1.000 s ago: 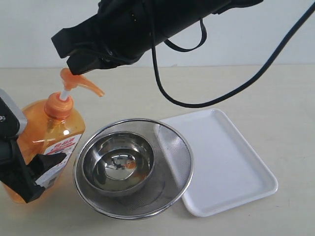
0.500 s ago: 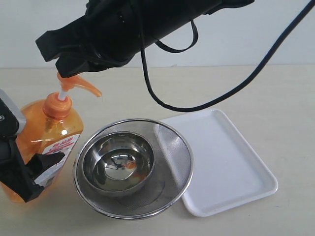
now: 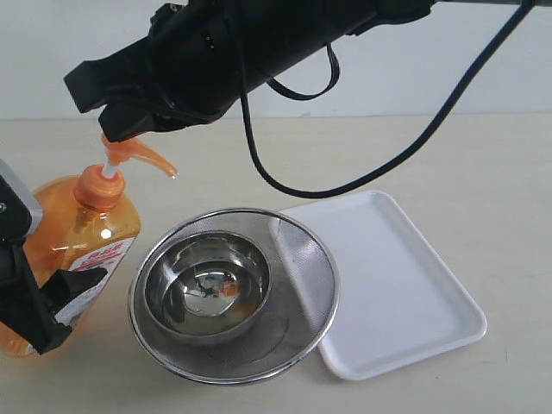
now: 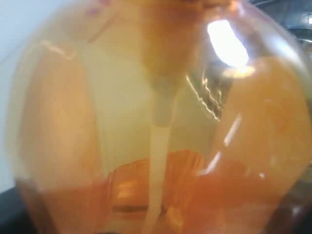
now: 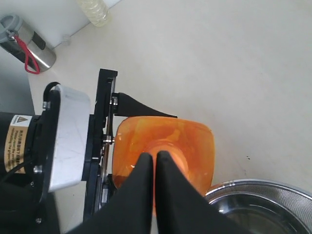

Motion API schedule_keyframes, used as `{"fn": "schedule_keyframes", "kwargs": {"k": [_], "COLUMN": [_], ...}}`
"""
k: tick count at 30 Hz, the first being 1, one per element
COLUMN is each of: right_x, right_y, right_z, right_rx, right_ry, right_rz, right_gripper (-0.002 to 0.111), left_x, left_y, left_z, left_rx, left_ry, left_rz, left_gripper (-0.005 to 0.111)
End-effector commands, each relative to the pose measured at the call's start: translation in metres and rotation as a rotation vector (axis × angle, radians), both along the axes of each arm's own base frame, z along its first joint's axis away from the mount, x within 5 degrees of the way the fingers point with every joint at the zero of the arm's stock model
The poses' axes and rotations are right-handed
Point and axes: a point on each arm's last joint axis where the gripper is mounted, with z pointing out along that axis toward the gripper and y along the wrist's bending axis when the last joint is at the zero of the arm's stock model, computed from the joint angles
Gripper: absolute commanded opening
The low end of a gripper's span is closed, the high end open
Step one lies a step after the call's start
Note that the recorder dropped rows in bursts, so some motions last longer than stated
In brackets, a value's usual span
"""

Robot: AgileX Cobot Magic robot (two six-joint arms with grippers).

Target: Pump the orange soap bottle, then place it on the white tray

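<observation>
The orange soap bottle [image 3: 82,228] stands at the table's left, slightly tilted, its orange pump nozzle [image 3: 138,155] pointing toward the bowls. My left gripper [image 3: 52,302] is shut on the bottle's lower body, one black finger across the label. My right gripper [image 3: 129,128] is shut, its tips resting on top of the pump head. In the right wrist view the closed right gripper [image 5: 155,156] sits over the bottle [image 5: 195,141]. The bottle [image 4: 156,122] fills the left wrist view and hides the jaws. The white tray [image 3: 405,293] lies at the right with nothing on it.
A round steel mesh strainer [image 3: 302,285] holding a smaller steel bowl [image 3: 207,289] sits between bottle and tray, overlapping the tray's left edge. The right arm and its black cable [image 3: 345,185] hang over the table's middle. A metal flask [image 5: 27,41] stands at the table edge.
My right gripper has moved left and slightly down onto the pump head, which sits lower. The bottle has shifted a little left, and a drop shows at the nozzle tip.
</observation>
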Motion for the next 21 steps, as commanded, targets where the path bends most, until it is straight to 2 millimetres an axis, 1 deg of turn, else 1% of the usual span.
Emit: {"fn": "schedule_keyframes", "kwargs": {"k": [1,4,9,21], "right_x": [-0.004,-0.004,-0.006,-0.015], "right_y": [0.005,0.005,0.002,-0.011], "right_z": [-0.041,-0.039,-0.029,0.010], "right_rx": [-0.143,-0.139,-0.119,-0.054], "right_ry": [0.083,0.071,0.045,-0.071], "right_rz": [0.085,0.087,0.082,0.063], "right_gripper": [0.000,0.000,0.000,0.000], "left_x": [0.002,0.002,0.002,0.002], "left_y": [-0.008,-0.008,-0.008,-0.008], "left_z": [0.008,0.008,0.008,0.008], "left_rx": [-0.072,-0.074,-0.075,-0.081], "left_ry": [-0.056,-0.055,-0.057,-0.052], "left_rz": [-0.035,-0.034,-0.035,-0.028], "left_gripper": [0.005,0.005,0.005,0.005]}}
